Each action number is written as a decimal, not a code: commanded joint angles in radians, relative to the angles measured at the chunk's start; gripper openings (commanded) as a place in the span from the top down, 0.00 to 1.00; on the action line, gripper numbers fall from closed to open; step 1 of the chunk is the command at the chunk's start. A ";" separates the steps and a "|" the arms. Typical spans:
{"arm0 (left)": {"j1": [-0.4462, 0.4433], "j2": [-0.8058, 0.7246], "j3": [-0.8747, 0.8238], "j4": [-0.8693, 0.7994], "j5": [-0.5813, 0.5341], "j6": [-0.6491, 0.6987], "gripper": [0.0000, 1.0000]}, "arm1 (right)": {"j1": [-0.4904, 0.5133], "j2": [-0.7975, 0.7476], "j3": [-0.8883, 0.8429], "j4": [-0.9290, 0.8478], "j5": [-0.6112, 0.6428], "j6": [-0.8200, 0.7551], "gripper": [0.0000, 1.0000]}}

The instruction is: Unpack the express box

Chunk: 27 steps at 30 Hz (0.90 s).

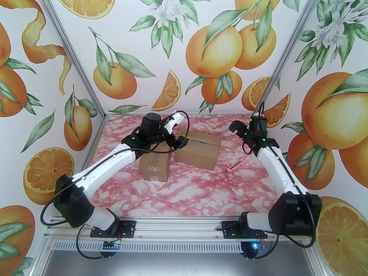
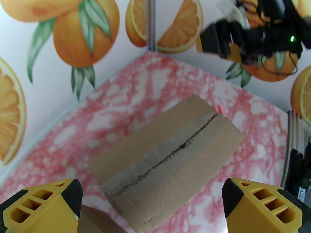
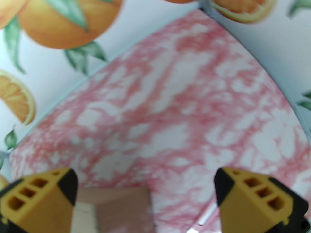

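Express box: the larger carton, the express box point(image 1: 198, 151), sits mid-frame on the pink-marbled table point(image 1: 187, 194), flaps shut.
Done: a dark slit point(image 2: 170, 154) runs along the taped top seam, so the cutting looks finished. The pink utility knife point(image 1: 236, 166) lies loose on the table to the box's right.
Left to do: the flaps are not yet lifted and nothing has been taken out, so most of the unpacking remains.
Left claw: the left claw point(image 1: 179, 140) hovers over the box's left end, jaws spread wide and empty.
Right claw: the right claw point(image 1: 234, 127) hangs raised, up and right of the box, jaws wide and empty.
Neighbour: a smaller carton point(image 1: 154, 167) stands just left of the box; its part in the job is unclear.
Overhead view: takes in both cartons, the knife and both arms at once.
Left wrist view: shows the slit's ragged edges, which from overhead read as a thin line.
Right wrist view: blurred, with a cardboard corner point(image 3: 116, 200) at bottom; which carton it belongs to cannot be told.
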State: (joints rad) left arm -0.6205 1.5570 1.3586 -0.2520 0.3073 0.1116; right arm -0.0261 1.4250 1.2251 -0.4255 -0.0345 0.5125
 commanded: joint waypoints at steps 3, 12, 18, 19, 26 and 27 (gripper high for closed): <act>-0.008 0.045 0.107 -0.110 0.065 -0.042 0.03 | 0.096 0.107 0.153 -0.076 -0.125 -0.137 0.01; -0.033 0.055 0.116 -0.178 0.178 -0.273 0.06 | 0.167 0.298 0.335 -0.208 -0.216 -0.248 0.07; -0.089 0.079 0.094 -0.214 0.157 -0.338 0.05 | 0.170 0.348 0.357 -0.215 -0.219 -0.268 0.06; -0.094 0.084 0.087 -0.212 0.157 -0.351 0.05 | 0.171 0.354 0.358 -0.213 -0.225 -0.269 0.07; -0.122 0.109 0.009 -0.121 0.167 -0.488 0.00 | 0.171 0.379 0.352 -0.203 -0.281 -0.275 0.06; -0.123 0.110 0.000 -0.117 0.169 -0.502 0.00 | 0.171 0.384 0.352 -0.204 -0.289 -0.276 0.05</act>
State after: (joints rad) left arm -0.7387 1.6566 1.3819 -0.4164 0.4610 -0.3122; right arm 0.1429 1.7855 1.5471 -0.6205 -0.2768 0.2546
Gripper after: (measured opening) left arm 0.997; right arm 0.946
